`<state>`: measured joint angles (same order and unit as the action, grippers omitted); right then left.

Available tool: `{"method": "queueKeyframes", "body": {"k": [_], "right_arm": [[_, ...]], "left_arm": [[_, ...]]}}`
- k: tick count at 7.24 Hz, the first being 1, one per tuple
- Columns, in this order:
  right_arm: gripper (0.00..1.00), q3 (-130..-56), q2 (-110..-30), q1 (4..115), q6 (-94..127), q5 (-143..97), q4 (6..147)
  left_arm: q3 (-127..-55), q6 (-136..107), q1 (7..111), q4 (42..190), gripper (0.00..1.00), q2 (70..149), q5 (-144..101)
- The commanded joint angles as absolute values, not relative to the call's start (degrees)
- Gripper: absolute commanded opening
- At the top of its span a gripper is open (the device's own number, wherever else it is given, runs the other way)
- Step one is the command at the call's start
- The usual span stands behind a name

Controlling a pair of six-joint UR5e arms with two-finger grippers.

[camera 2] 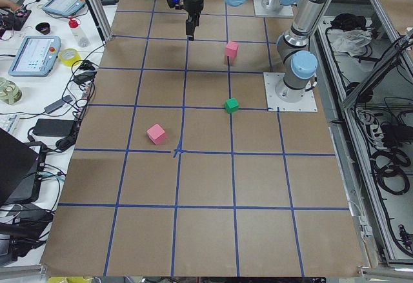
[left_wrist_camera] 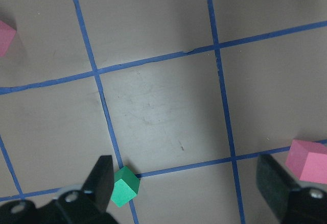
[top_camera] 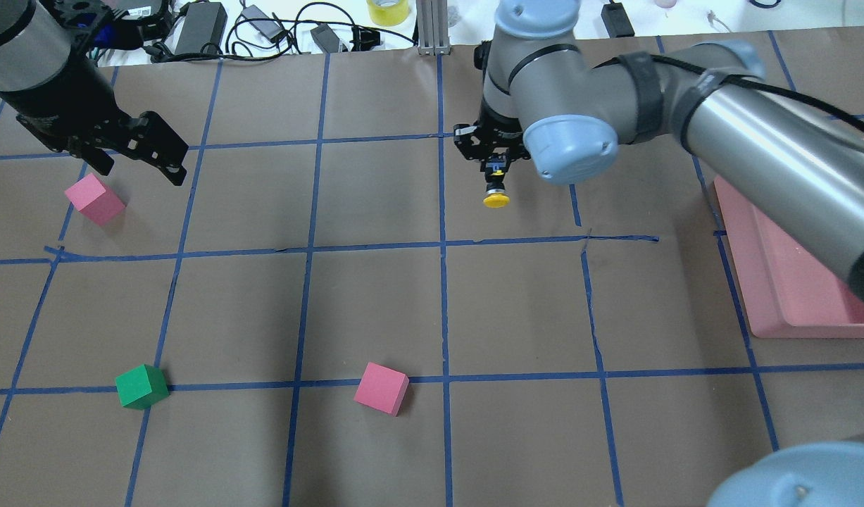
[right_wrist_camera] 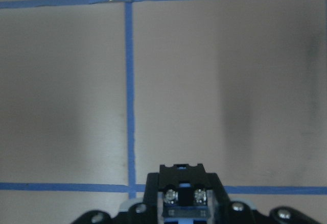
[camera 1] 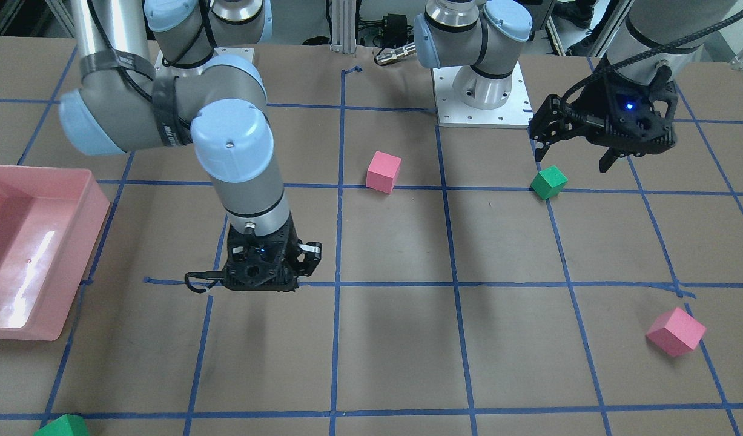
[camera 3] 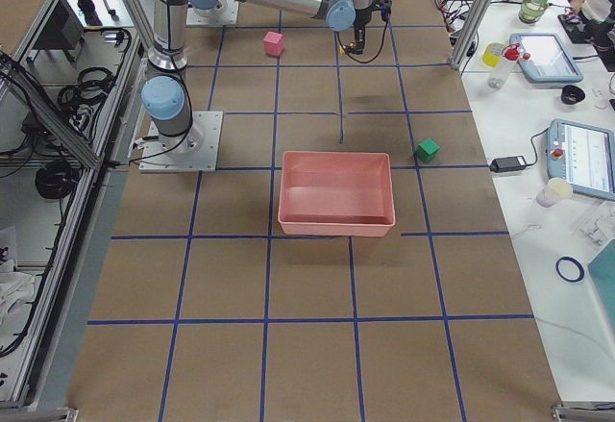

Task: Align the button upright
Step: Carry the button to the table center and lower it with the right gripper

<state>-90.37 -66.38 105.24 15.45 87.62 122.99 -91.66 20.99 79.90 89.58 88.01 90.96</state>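
My right gripper (top_camera: 495, 169) points down and is shut on the button (top_camera: 496, 189). The button's black-and-grey body sits between the fingers and its yellow cap (top_camera: 496, 201) faces down toward the table. In the right wrist view the button's screw-terminal end (right_wrist_camera: 184, 199) faces the camera and the cap is hidden. In the front-facing view the right gripper (camera 1: 262, 280) hides the button. The cap is held clear of the paper. My left gripper (top_camera: 136, 170) is open and empty, hovering near a pink cube (top_camera: 94, 198).
A green cube (top_camera: 141, 386) and a second pink cube (top_camera: 382, 388) lie nearer the robot. A pink tray (top_camera: 791, 296) stands at the right under my right arm. Another green cube (camera 1: 62, 427) lies beyond the tray. Blue tape lines grid the brown paper.
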Motion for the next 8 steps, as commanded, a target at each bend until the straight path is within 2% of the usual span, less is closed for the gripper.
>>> {"method": "queueKeyframes", "body": {"k": [1, 3, 8], "right_arm": [[0.00, -90.4, -59.9, 111.2, 18.9, 86.9, 130.7], [0.00, -90.4, -56.0, 112.4, 18.5, 87.3, 134.5], [0.00, -91.1, -56.0, 112.3, 15.8, 87.4, 130.5]], "left_arm": [[-92.1, 21.2, 79.3, 88.9, 1.00, 88.3, 90.7], [-92.2, 21.4, 79.3, 88.8, 1.00, 88.7, 90.9], [-94.3, 21.5, 79.2, 85.5, 1.00, 89.6, 90.6]]}}
